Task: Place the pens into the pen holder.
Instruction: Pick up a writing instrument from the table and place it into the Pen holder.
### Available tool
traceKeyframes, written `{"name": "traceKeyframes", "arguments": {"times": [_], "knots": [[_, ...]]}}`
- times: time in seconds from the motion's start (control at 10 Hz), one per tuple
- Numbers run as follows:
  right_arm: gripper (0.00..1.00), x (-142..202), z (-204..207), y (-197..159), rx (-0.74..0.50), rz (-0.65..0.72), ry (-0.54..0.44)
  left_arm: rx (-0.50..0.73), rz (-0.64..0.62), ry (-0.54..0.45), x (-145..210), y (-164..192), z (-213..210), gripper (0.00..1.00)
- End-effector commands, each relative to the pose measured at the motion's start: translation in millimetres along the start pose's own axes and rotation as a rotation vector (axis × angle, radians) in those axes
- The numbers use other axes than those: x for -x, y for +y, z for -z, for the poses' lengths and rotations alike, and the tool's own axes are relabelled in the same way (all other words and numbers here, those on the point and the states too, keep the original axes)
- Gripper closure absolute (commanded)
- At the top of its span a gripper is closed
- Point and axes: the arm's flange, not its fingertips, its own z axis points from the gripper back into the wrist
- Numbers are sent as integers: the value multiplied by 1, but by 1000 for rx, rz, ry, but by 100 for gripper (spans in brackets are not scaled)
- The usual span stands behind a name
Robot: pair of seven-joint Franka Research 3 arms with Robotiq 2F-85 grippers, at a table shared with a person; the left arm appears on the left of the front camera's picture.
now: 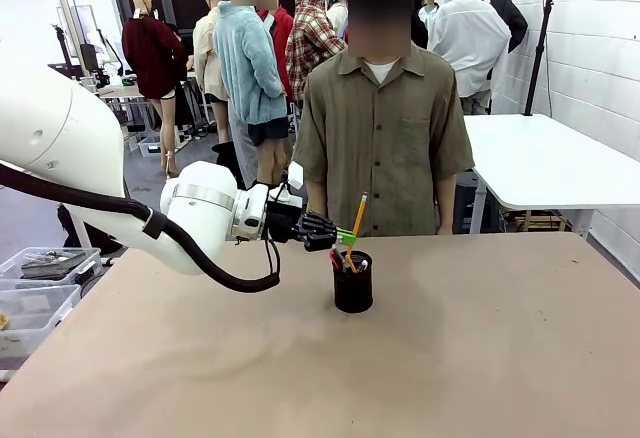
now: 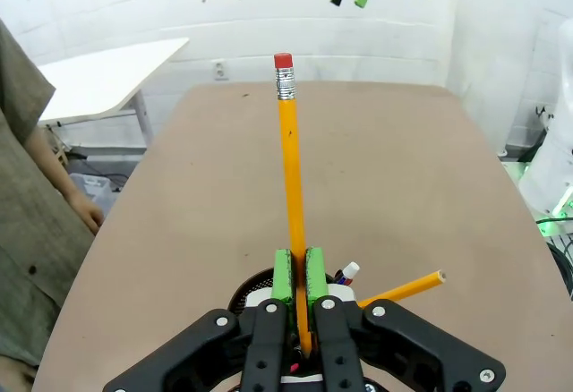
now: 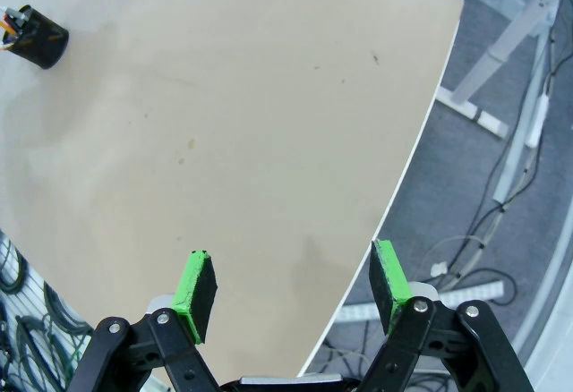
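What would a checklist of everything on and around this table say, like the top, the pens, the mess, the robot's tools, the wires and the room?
Surface: tan table, bare apart from the holder; faint marks in the right wrist view.
Job's things: black pen holder upright near the middle, pens already inside; a yellow-orange pencil, eraser end up, stands over it.
Clutter: nothing seen on the table.
Tools: left tool shut on the pencil above the holder; right tool open, holding nothing, over the table's edge.
Cables: black cable along the left arm; loose cables on the floor.
Surroundings: person at the far side; white table behind; plastic bins at left.
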Motion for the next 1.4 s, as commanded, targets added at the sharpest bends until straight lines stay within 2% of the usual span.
{"name": "traceKeyframes", "arguments": {"times": [0.0, 0.1, 0.4, 0.5, 0.7, 0.9, 1.1, 1.3], "knots": [[15, -2, 0, 1, 3, 7, 11, 11, 36, 31, 4, -1, 6, 100], [15, -2, 0, 1, 3, 7, 11, 14, 39, 32, 4, -3, 5, 95], [15, -2, 0, 1, 3, 7, 11, 14, 41, 28, 0, -5, -1, 37], [15, -2, 0, 1, 3, 7, 11, 11, 47, 18, -3, -7, -5, 29], [15, -2, 0, 1, 3, 7, 11, -24, 42, -20, -16, -9, -28, 29], [15, -2, 0, 1, 3, 7, 11, -65, 47, 3, -43, -14, -66, 29], [15, -2, 0, 1, 3, 7, 11, -89, -43, 142, -65, -8, -119, 29], [15, -2, 0, 1, 3, 7, 11, -138, -181, 336, -67, -10, -172, 29]]}}
